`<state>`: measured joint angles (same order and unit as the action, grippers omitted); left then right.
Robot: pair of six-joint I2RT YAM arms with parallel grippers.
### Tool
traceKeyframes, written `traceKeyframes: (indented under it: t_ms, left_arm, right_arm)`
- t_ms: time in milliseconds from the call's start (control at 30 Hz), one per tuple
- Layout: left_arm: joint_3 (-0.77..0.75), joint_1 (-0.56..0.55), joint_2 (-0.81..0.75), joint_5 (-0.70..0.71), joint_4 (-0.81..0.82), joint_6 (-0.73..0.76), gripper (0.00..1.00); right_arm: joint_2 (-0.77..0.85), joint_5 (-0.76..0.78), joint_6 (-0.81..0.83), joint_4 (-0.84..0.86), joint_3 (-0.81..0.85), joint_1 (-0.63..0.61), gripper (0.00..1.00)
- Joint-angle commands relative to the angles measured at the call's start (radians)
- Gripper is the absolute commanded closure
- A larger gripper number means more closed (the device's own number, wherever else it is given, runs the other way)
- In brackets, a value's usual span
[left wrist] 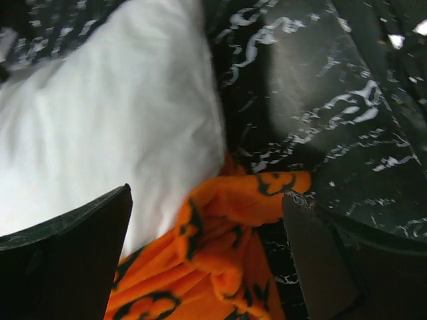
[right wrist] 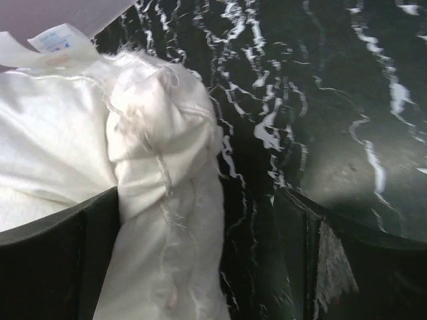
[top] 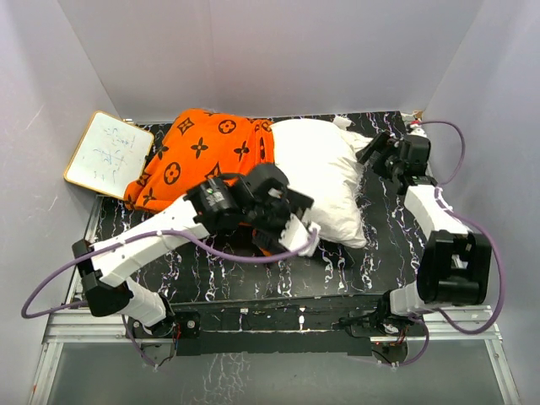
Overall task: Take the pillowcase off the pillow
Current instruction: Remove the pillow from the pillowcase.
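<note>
Pillow [top: 325,169] lies across the black marbled table [top: 384,245], from left to just right of centre. Pillowcase [top: 202,152] covers only its left end; the right part is bare white. A loose orange fold spills onto the table at the near edge.

Left gripper [left wrist: 207,200]: jaws wide, above that fold and the pillow's near edge, gripping nothing.

Right gripper [right wrist: 197,200]: jaws wide, with the bunched pillow corner between them, not clamped.

Whiteboard [top: 108,152] is at far left.

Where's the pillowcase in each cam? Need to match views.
Top external: pillowcase upper left of centre, over the left end of the pillow.
Left wrist: pillowcase bottom centre, between the fingers.
Right wrist: not in it.
Shared landmark: the white pillow, in all three views.
</note>
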<state>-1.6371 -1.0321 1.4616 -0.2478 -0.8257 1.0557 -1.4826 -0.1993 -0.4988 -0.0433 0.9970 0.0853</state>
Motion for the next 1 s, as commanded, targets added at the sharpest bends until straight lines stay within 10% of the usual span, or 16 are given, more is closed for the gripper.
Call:
traceKeyframes:
  t_ms: [0, 333, 767, 833, 900, 967]
  left_arm:
    - [0.073, -0.072, 0.041, -0.018, -0.16, 0.165, 0.09]
    - [0.257, -0.055, 0.042, 0.233, -0.028, 0.308, 0.13]
    - [0.462, 0.01, 0.053, 0.494, 0.2, 0.365, 0.43]
    - [0.477, 0.02, 0.054, 0.521, 0.206, 0.364, 0.5]
    - [0.486, 0.028, 0.054, 0.548, 0.202, 0.355, 0.62]
    - [0.481, 0.04, 0.055, 0.569, 0.179, 0.329, 0.74]
  right_arm:
    - [0.161, 0.032, -0.022, -0.015, -0.073, 0.091, 0.02]
    - [0.281, -0.385, -0.119, 0.136, -0.164, -0.031, 0.02]
    - [0.101, -0.265, -0.027, 0.13, -0.124, -0.249, 0.02]
    - [0.075, -0.223, -0.002, 0.129, -0.102, -0.249, 0.24]
    - [0.063, -0.144, 0.01, 0.129, -0.078, -0.246, 0.75]
    - [0.06, -0.05, 0.008, 0.115, -0.053, -0.234, 0.92]
